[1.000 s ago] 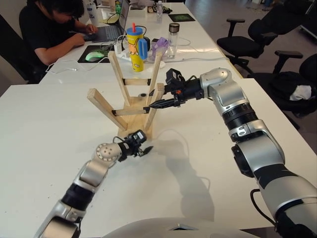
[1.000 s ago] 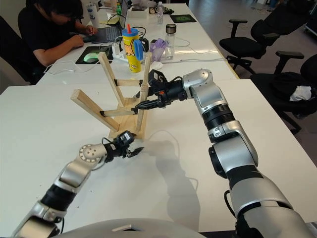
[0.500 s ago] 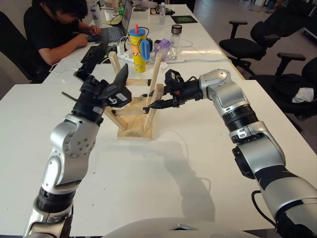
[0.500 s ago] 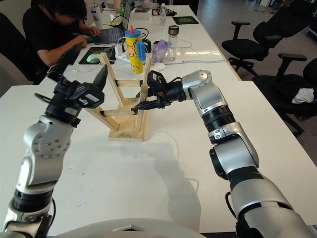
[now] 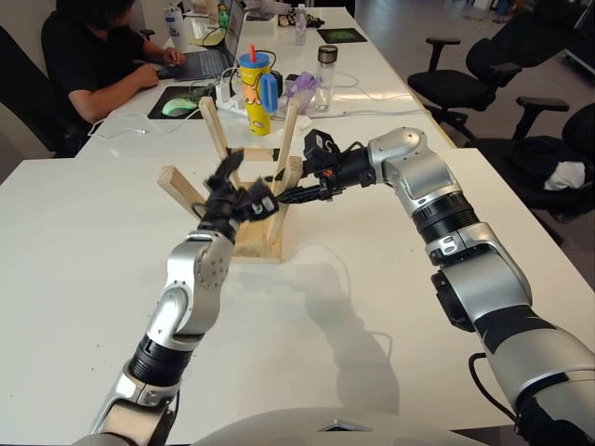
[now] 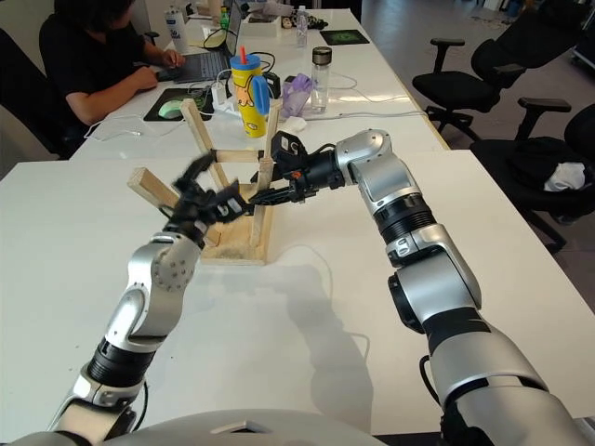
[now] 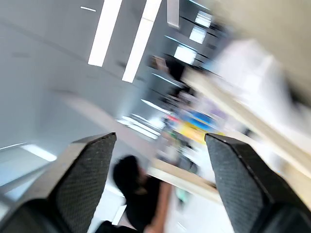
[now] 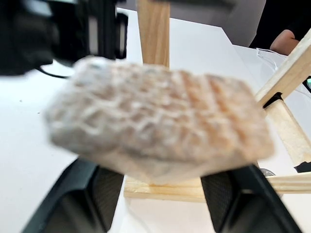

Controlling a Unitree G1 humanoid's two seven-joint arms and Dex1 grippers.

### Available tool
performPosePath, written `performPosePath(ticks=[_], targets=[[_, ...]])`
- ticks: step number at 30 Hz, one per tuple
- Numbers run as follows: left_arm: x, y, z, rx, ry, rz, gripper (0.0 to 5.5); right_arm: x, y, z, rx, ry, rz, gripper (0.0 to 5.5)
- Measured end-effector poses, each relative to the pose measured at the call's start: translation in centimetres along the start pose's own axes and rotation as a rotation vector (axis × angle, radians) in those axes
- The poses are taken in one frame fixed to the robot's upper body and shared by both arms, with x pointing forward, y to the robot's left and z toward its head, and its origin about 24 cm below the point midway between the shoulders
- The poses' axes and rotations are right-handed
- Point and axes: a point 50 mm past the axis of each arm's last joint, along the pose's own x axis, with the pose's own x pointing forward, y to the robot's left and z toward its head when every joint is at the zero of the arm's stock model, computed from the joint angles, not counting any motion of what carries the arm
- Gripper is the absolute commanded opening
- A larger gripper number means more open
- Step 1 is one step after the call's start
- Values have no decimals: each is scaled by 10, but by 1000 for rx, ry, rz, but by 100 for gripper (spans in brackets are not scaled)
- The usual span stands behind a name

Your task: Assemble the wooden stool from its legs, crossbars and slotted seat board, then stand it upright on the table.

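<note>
The white table (image 5: 372,307) has its near edge well apart from the stool (image 5: 258,251), which sits upside down mid-table, seat board flat, legs up; the left gripper (image 7: 160,145) is wide open beside the legs; the right gripper (image 5: 293,195) holds one leg; behind stand a yellow cup (image 5: 253,93) and a bottle (image 5: 324,74); chairs (image 5: 465,74) sit past the right edge

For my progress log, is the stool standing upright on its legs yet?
No, the stool rests on its seat board, legs pointing upward.
</note>
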Motion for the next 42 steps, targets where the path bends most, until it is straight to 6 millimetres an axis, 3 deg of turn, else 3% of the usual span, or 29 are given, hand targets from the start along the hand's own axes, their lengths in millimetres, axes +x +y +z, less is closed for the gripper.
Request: performPosePath(ticks=[1, 3, 4, 5, 6, 7, 12, 16, 19, 21, 25, 27, 29, 36, 42], targets=[[2, 20, 8, 7, -51, 114, 344, 0, 0, -1, 1, -1, 0, 205], [-1, 22, 10, 18, -76, 136, 344, 1, 0, -1, 3, -1, -2, 205], [-5, 4, 4, 34, -52, 45, 344, 1, 0, -1, 2, -1, -2, 205], [-13, -26, -9, 50, 6, -127, 344, 0, 0, -1, 0, -4, -2, 205], [-28, -62, -24, 73, 84, -349, 344, 1, 0, 1, -7, -12, -1, 205], [-40, -80, -29, 114, 94, -453, 344, -1, 0, 1, -5, -22, -4, 205], [-38, -80, -27, 191, 61, -516, 344, -2, 1, -3, 7, -19, -14, 205], [-37, -75, -30, -96, 114, -442, 344, -1, 2, -3, 3, -18, -12, 205], [-53, -66, -21, -375, 63, -376, 344, -1, 2, -1, -6, -28, -9, 205], [-77, -63, -25, -574, 47, -409, 344, -1, 2, -1, -5, -33, -13, 205], [-123, -78, -31, -943, 96, -646, 344, -1, 3, -3, 1, -36, -19, 205], [-135, -86, -39, -1055, 153, -690, 344, 0, 3, -5, 4, -34, -22, 205], [-138, -93, -51, -1109, 241, -680, 344, 0, 3, -5, 5, -34, -24, 205], [-109, -109, -70, -1177, 394, -501, 344, 3, 3, -5, 0, -41, -14, 205], [-117, -138, -83, -1122, 627, -535, 344, 4, 2, -5, -8, -49, -9, 205]])
